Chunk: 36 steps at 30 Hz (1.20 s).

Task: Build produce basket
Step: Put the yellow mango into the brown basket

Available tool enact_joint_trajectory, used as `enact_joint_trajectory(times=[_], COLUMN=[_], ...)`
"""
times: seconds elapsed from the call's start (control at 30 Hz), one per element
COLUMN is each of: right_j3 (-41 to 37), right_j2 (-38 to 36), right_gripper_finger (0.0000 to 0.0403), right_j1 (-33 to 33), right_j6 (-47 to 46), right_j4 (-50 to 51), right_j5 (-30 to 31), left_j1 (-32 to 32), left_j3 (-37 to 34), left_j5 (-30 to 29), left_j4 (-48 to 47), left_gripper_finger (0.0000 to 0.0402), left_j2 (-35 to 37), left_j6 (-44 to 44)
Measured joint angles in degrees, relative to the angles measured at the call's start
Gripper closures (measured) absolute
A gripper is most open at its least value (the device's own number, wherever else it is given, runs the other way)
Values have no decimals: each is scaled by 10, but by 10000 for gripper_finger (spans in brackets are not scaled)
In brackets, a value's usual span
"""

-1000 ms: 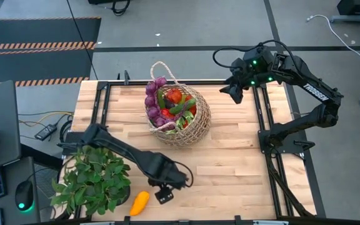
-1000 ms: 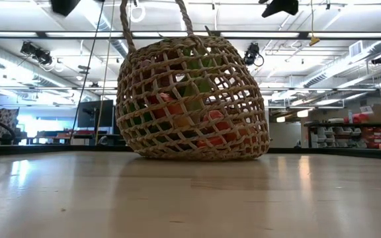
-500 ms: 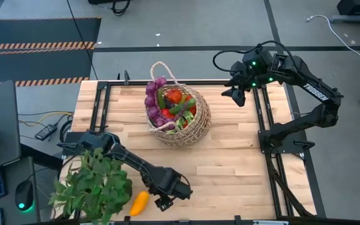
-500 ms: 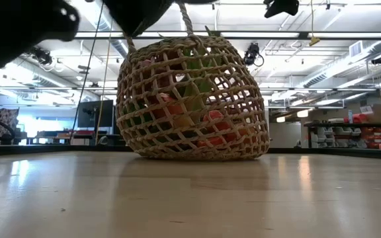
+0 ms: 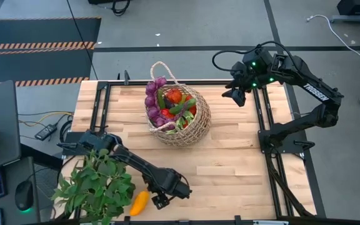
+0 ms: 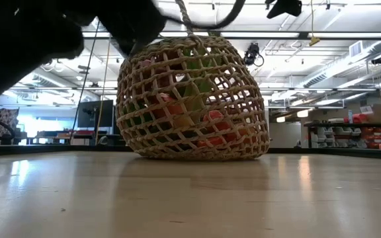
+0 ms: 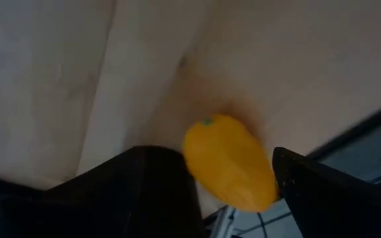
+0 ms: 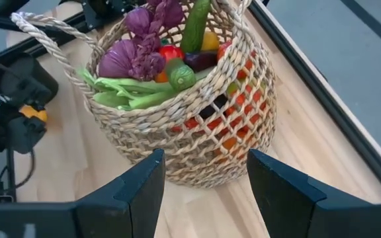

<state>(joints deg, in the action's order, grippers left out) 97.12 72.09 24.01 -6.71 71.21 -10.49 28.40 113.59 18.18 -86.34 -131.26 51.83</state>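
Observation:
The tan woven basket (image 5: 179, 119) stands at the table's far middle, filled with produce (image 8: 157, 59): purple, green, red and orange pieces. One yellow squash (image 5: 139, 203) lies on its side on the wood at the near edge. My left gripper (image 5: 158, 200) hangs low just right of it, open and slanting down; in the left wrist view the squash (image 7: 229, 162) shows between the two fingers, and I see no touch. My right gripper (image 5: 233, 94) is open, raised over the far right, facing the basket (image 8: 197, 132).
A leafy potted plant (image 5: 95, 187) stands at the near left corner, close beside the squash and the left arm. Black frame rails (image 5: 264, 119) run along the table's sides. Bare wood (image 5: 230, 175) lies between the basket and the near right.
My left gripper has sunk toward the table and tipped more steeply down, drawing a little toward the near edge and the yellow squash. Its arm now fills the upper left of the low view. The squash and the basket have stayed put.

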Motion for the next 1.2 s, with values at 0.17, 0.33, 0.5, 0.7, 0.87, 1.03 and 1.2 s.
enact_joint_trajectory(times=[0.17,0.33,0.5,0.7,0.87,1.03,1.2], right_j3=[0,0,0,0,0,0,0], right_j2=[-2,-2,-2,-2,-2,-2,-2], right_gripper_finger=[184,184,184,184,184,184,184], right_j1=[-4,-17,-26,-26,-26,-26,-26], right_j6=[-17,-17,-17,-13,-4,-7,-53], right_j4=[14,32,35,35,34,30,38], right_j5=[-1,-1,-1,3,4,4,-1], left_j1=[2,2,-1,-14,-19,-10,-7], left_j3=[-43,-78,-77,-52,-16,-14,-14], left_j5=[19,57,83,145,160,139,60], left_j4=[-1,9,14,9,16,15,-33], left_gripper_finger=[61,61,61,61,61,61,61], left_j2=[0,0,0,0,1,1,1], left_j6=[-34,-61,-66,-35,-17,-85,-180])
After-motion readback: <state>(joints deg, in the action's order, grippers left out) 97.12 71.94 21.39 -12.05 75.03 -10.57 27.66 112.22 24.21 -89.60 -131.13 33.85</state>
